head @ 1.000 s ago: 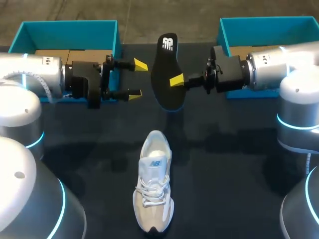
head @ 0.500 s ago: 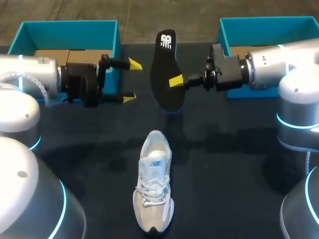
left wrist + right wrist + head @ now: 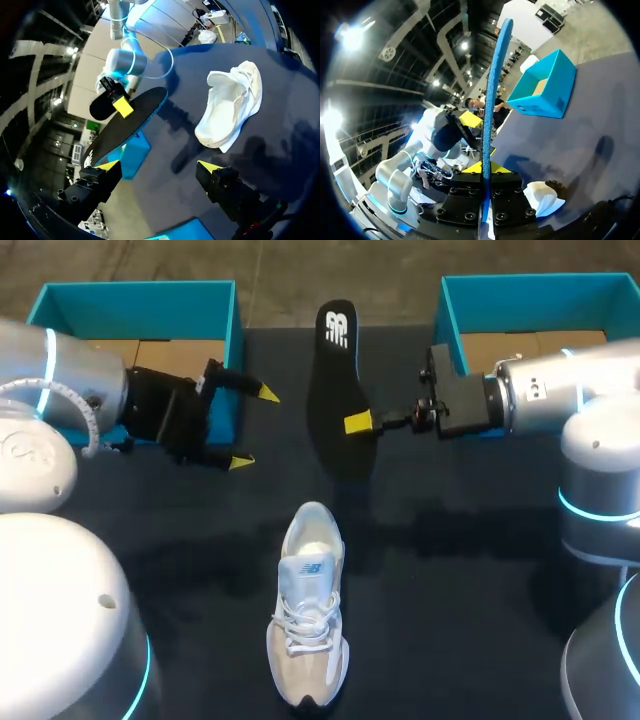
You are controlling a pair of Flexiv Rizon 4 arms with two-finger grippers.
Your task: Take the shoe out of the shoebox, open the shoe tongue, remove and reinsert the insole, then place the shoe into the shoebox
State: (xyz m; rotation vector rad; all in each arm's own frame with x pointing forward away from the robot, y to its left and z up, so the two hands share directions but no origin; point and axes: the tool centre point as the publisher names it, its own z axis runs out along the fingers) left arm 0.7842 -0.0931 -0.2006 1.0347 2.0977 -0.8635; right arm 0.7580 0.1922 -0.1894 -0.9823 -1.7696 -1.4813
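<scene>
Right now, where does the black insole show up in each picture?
Head view: the insole is in the right gripper, beyond the white shoe.
Left wrist view: the insole is ahead of the left gripper, beside the shoe.
Right wrist view: edge-on, clamped in that gripper.
Shared landmark: the shoe.

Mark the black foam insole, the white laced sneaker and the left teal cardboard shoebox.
black foam insole [image 3: 335, 390], head view, its middle
white laced sneaker [image 3: 305, 625], head view, its laces
left teal cardboard shoebox [image 3: 140, 310], head view, inner far wall
</scene>
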